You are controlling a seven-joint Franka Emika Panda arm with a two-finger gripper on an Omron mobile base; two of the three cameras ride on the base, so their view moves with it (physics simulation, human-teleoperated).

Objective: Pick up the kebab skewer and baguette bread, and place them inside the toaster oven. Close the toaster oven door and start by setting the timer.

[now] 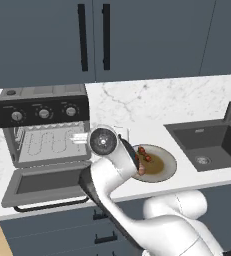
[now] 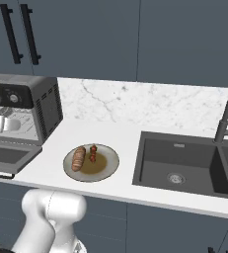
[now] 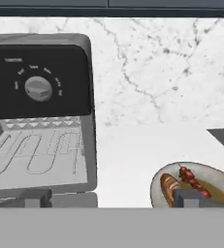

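The toaster oven (image 1: 42, 112) stands at the counter's left, and its door (image 1: 44, 182) lies open and flat in front of it. The wire rack (image 3: 36, 155) inside is bare. To the right of the oven is a round plate (image 2: 110, 165). On it lie the orange-brown baguette bread (image 2: 78, 158) and the kebab skewer (image 2: 93, 152), side by side. My gripper (image 3: 108, 198) hovers between the oven's right edge and the plate. It is open with nothing between its fingers. From the left base camera the arm covers part of the baguette.
A dark sink (image 2: 184, 163) with a black faucet (image 2: 226, 118) is set into the marble counter to the right of the plate. Dark wall cabinets (image 1: 92, 37) hang above. Bare counter lies between the oven and the plate.
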